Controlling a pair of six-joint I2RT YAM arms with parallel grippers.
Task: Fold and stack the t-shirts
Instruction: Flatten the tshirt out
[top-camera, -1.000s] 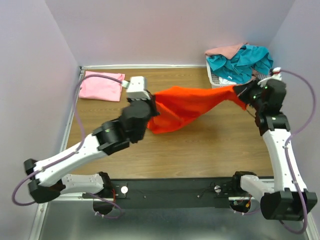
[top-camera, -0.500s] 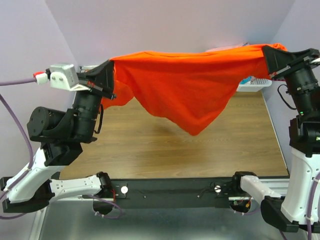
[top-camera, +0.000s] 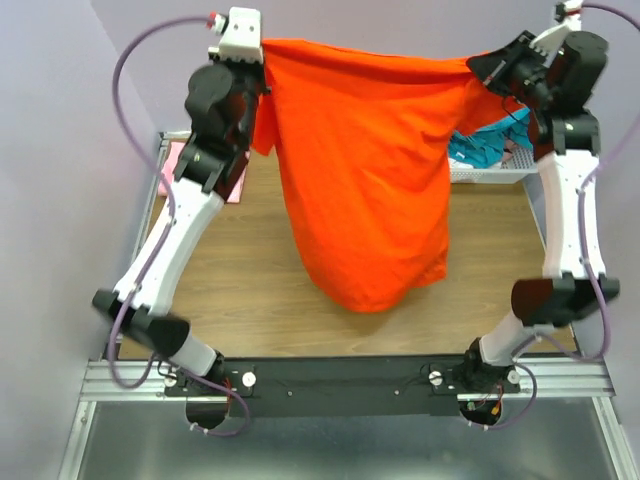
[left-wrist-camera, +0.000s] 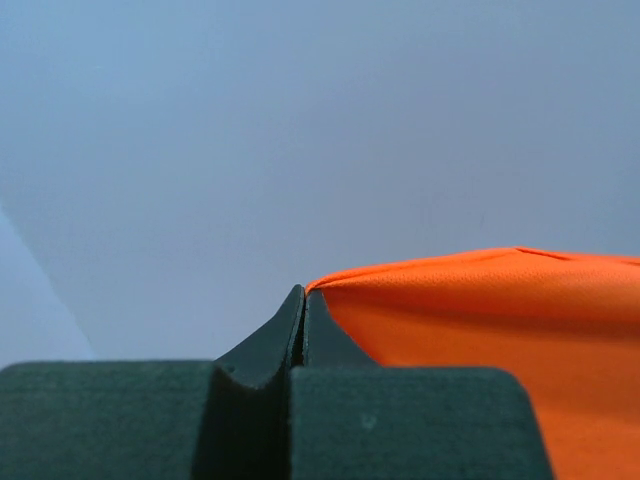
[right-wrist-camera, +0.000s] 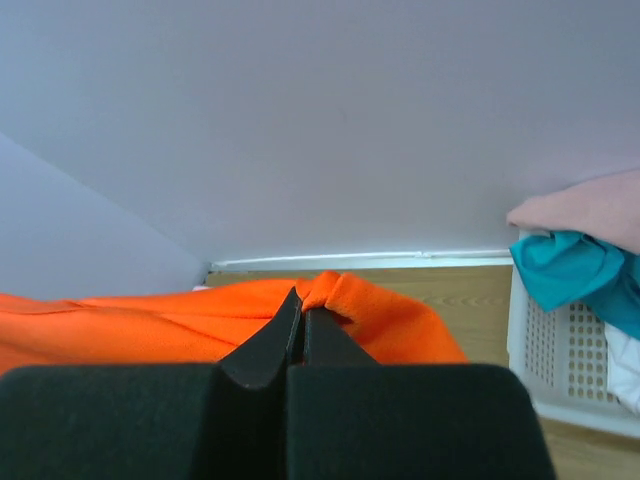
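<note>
Orange t-shirt hangs spread out in the air, high above the table, its top edge stretched almost level between the 2 arms. The left jaws are closed on its upper left corner; in the left wrist view the cloth runs off to the right from the pinched tips. The right jaws are closed on the upper right corner, where a small bunch of orange fabric sits right at the tips. From that top edge the body of the shirt drapes straight down, narrowing to a rounded lower fold; whether it touches the table I cannot tell.

Behind the left arm a light pink t-shirt lies flat at the table's far left corner. At the far right stands a white mesh basket holding a teal t-shirt with a peach-pink t-shirt on top.
</note>
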